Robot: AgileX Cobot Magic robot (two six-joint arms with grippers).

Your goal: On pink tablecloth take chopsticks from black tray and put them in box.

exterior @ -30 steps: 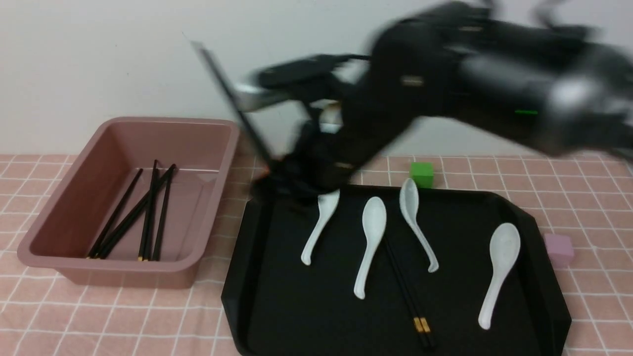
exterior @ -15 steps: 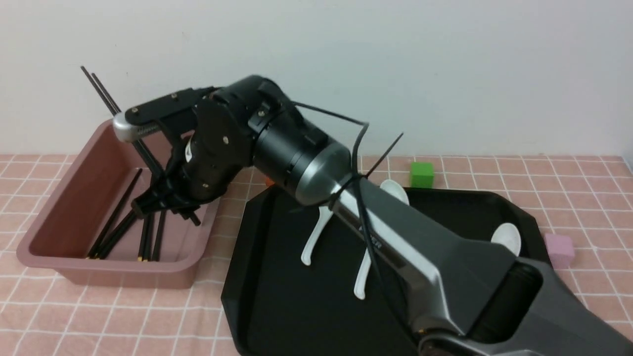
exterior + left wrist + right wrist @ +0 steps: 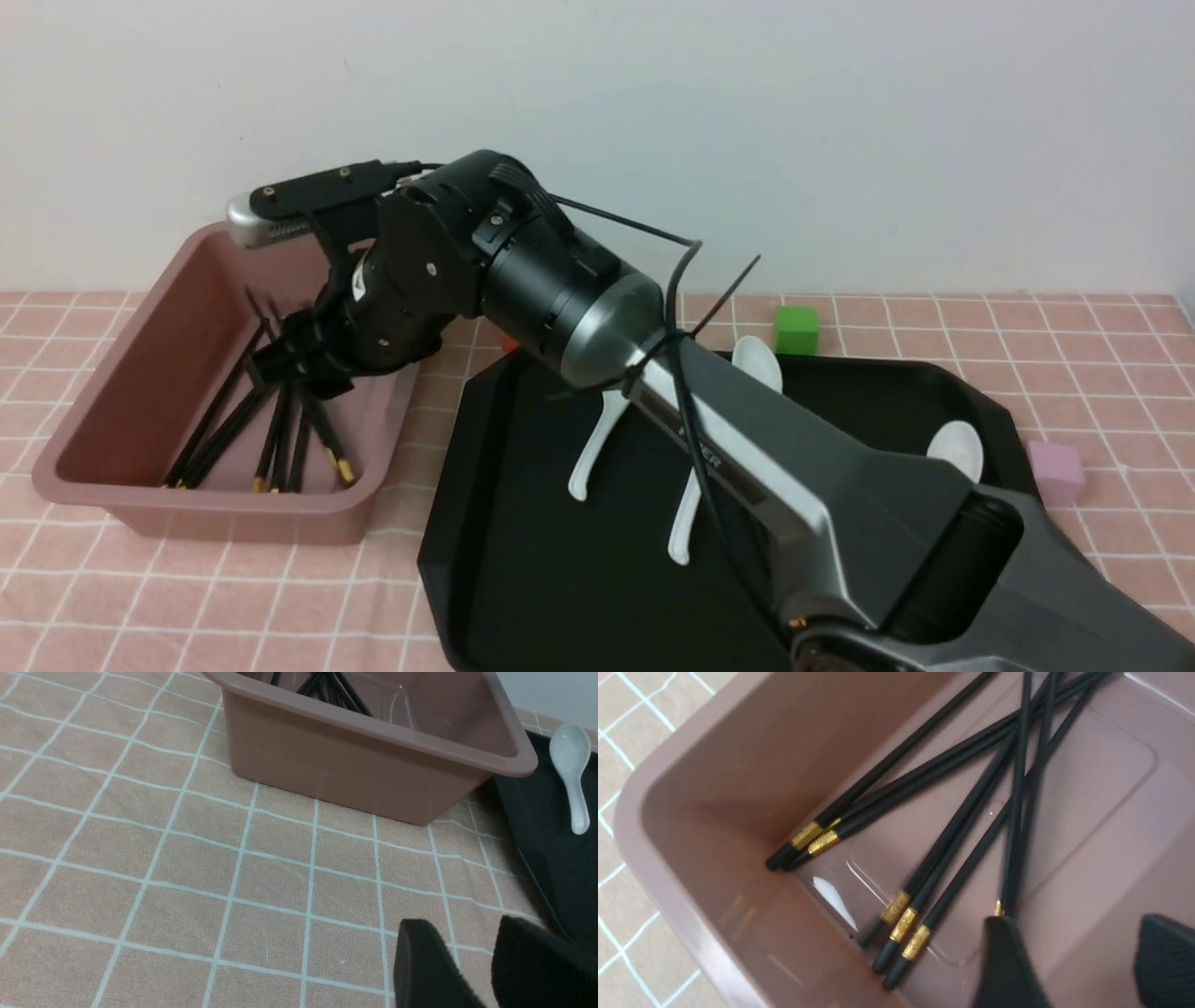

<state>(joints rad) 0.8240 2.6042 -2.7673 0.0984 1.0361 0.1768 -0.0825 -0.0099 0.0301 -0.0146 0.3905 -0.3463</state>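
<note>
The right claw [image 3: 1069, 938] hangs low, spread open.

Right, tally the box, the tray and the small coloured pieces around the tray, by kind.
Mauve-pink box: 1
Black tray: 1
Green cube: 1
Pinkish-purple cube: 1
Orange piece, mostly hidden, shape unclear: 1
Total: 5
</note>
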